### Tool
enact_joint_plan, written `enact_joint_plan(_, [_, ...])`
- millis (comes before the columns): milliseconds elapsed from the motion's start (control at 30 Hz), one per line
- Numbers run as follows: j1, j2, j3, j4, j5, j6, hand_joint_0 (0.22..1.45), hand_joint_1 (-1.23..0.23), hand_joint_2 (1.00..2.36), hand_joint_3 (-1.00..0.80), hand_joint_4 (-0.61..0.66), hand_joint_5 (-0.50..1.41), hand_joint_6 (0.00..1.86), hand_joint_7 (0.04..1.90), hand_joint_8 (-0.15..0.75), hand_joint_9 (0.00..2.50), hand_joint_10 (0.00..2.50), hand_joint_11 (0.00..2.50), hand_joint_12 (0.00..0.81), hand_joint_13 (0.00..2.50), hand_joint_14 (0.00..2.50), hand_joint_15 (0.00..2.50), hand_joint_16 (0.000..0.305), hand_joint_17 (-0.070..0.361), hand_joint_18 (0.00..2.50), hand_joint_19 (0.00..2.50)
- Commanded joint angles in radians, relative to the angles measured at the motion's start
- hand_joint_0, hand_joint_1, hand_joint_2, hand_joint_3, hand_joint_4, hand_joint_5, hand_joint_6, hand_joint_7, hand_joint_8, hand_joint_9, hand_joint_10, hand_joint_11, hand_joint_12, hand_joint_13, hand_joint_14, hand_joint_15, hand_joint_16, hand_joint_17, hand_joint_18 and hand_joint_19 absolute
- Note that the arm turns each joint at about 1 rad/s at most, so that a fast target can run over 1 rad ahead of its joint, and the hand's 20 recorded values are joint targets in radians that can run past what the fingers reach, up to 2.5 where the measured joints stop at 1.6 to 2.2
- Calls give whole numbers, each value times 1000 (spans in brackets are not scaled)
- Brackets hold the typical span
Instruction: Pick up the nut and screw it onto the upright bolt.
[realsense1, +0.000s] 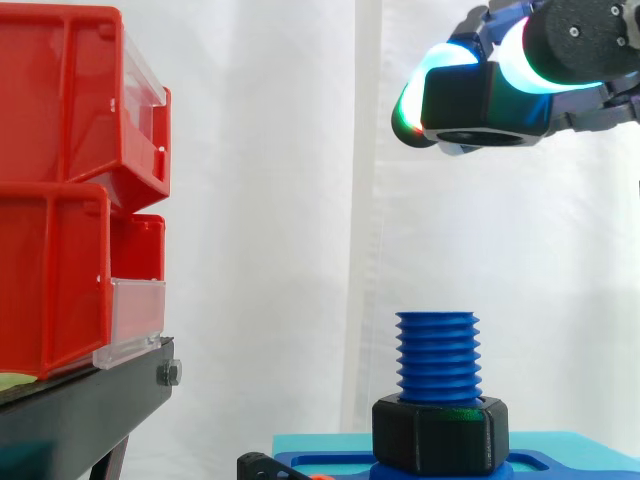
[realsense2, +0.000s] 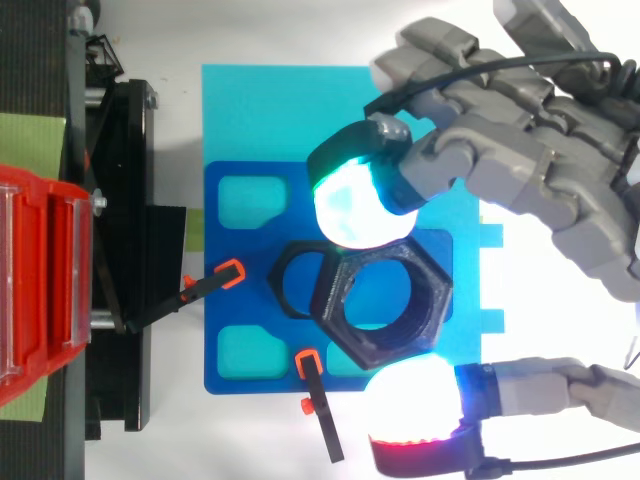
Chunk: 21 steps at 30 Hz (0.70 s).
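Note:
A black hex nut (realsense1: 485, 105) hangs high above the bench, pinched between the glowing fingertips (realsense2: 350, 205) of my hand (realsense2: 520, 140). Seen from the side, the hand (realsense1: 580, 40) comes in at the upper right and holds the nut roughly level. The blue threaded bolt (realsense1: 437, 355) stands upright well below it and slightly to the left. A second black nut (realsense1: 440, 435) sits around the bolt's foot. From above, the held nut (realsense2: 425, 310) overlaps that lower nut (realsense2: 290, 280) and hides most of the bolt.
The bolt stands on a dark blue plate (realsense2: 240, 250) lying on a cyan mat (realsense2: 260, 110). Two black clamps with orange tips (realsense2: 228, 275) (realsense2: 308, 362) grip the plate. Red bins (realsense1: 60, 120) on a black stand (realsense1: 80, 410) rise at the left.

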<state>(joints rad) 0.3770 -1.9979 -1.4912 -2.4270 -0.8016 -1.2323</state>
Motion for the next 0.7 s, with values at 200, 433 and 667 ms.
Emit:
enact_joint_plan(200, [3,-65,2,83,-2,7,492,-795,1000,-500,319,-187,502,1196,331,381,0,0,366,238,0,0,44,99,102,0])
enact_joint_plan(433, [5,-79,2,95,1,7,495,-788,1000,-500,316,-186,502,1194,330,380,0,0,365,238,0,0,44,99,100,0])
enact_joint_plan(667, [-1,-91,0,94,2,28,495,-784,1000,-500,311,-186,502,1195,329,380,0,0,363,238,0,0,44,99,100,0])
